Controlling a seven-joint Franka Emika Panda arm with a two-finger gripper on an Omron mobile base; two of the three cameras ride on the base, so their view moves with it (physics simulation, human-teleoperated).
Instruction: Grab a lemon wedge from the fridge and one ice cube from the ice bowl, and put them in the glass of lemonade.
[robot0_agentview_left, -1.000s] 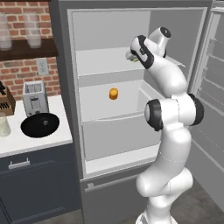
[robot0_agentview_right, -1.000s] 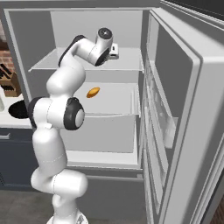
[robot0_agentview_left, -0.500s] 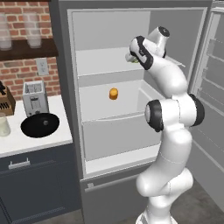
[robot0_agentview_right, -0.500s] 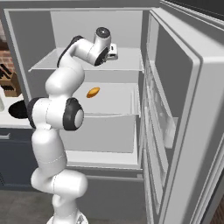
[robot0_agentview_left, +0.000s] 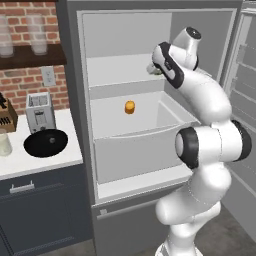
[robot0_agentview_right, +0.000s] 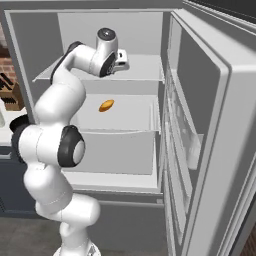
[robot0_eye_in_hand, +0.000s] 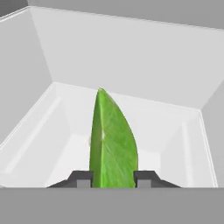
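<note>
The lemon wedge (robot0_eye_in_hand: 113, 140) stands green and upright between my two fingertips in the hand view, and both of them press its sides. My gripper (robot0_eye_in_hand: 113, 177) is shut on it, on the top shelf of the open fridge (robot0_agentview_left: 70, 100). From the left base the gripper (robot0_agentview_left: 154, 70) reaches in over that shelf with a speck of green at its tip. In the right base view the gripper (robot0_agentview_right: 122, 62) is at the same shelf. The black ice bowl (robot0_agentview_left: 46, 142) lies on the counter to the left, and the glass of lemonade (robot0_agentview_left: 3, 143) stands at the left edge.
A small, long orange thing (robot0_agentview_left: 129, 107) lies on the shelf below, above the white drawer (robot0_agentview_left: 135, 152). The fridge door (robot0_agentview_right: 200, 100) stands open on the right. A toaster (robot0_agentview_left: 40, 112) and a knife block (robot0_agentview_left: 6, 117) stand on the counter, with frosted glasses (robot0_agentview_left: 37, 40) on the wall shelf.
The jaws have closed in on the lemon wedge. The arm has begun to draw back from the top shelf.
</note>
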